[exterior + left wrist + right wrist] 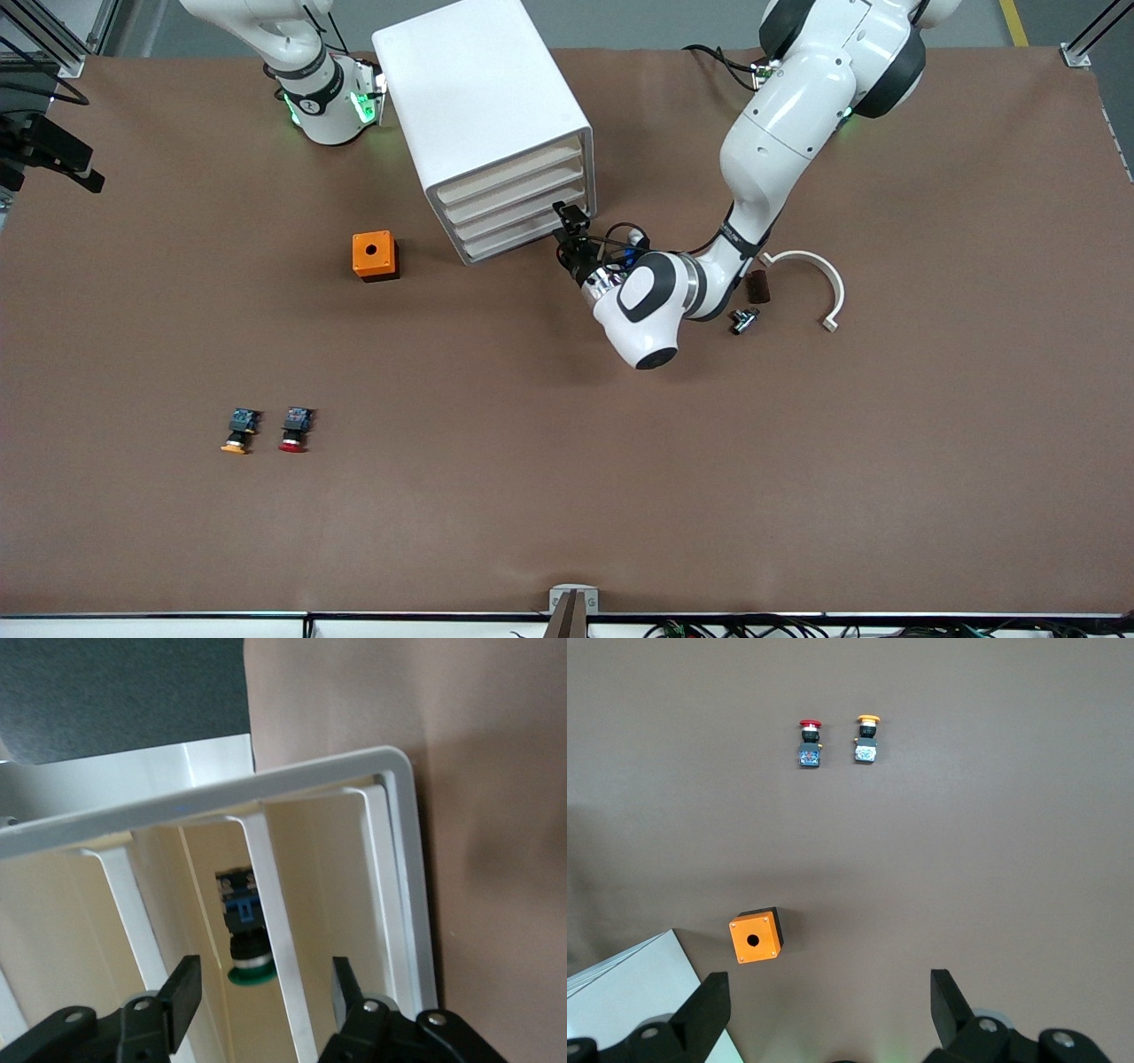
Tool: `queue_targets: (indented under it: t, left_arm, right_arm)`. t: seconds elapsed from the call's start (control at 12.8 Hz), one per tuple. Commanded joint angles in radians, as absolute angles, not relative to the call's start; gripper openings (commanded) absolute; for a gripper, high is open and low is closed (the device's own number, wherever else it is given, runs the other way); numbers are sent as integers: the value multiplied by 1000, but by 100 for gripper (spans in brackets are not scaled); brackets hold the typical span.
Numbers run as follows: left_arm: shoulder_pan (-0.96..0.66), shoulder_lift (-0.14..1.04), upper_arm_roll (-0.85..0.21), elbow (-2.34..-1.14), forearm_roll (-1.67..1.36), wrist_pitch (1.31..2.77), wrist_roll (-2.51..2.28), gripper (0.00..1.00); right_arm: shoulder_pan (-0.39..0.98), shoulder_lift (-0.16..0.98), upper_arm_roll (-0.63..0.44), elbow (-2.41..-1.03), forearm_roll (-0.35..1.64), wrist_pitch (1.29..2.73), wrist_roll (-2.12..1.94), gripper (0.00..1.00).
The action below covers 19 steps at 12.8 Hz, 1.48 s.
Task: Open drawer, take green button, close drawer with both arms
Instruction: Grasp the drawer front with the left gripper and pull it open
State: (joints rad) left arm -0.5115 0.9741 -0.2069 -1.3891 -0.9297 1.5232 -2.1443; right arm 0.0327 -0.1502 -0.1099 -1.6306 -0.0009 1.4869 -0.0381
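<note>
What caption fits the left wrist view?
Left gripper at the white cabinet's second-lowest cream-fronted drawer, green-capped push button visible inside.

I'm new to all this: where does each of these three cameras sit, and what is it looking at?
Front view: high above the table edge, facing both arms, the cabinet and the left gripper at the second-lowest drawer.
Left wrist view: on the left arm, looking past its fingers at the green button inside.
Right wrist view: on the waiting right arm, its open gripper over the table.
Shared: the orange box appears in front and right wrist views.
</note>
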Motion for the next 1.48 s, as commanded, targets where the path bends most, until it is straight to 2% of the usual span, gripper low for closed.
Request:
queue_targets:
  t: [0.0,0.47,0.78,1.17,1.41]
  left_arm:
    - [-520,997,-207,-1376,-951,1462,-2164,63]
    - [-538,1037,-207,-1385,-948,1434,-2161,57]
    - [-572,1042,-207,-1394,-939,1433,-2160,43]
    - [-569,1042,-207,-1394,-936,1399,-2155,15]
    - [-561,1043,-196,-1393,-939,1399,-2164,11]
  right_arm:
    - [25,-176,-104,-1652,-12,1497,-60,100]
    - [26,-176,-103,-1652,-11,1499,-58,100]
    - [26,-176,-104,-1652,-11,1499,-58,100]
    - [26,-176,-104,-1652,-11,1499,-60,100]
    - [26,-175,-104,-1651,-11,1499,-60,100]
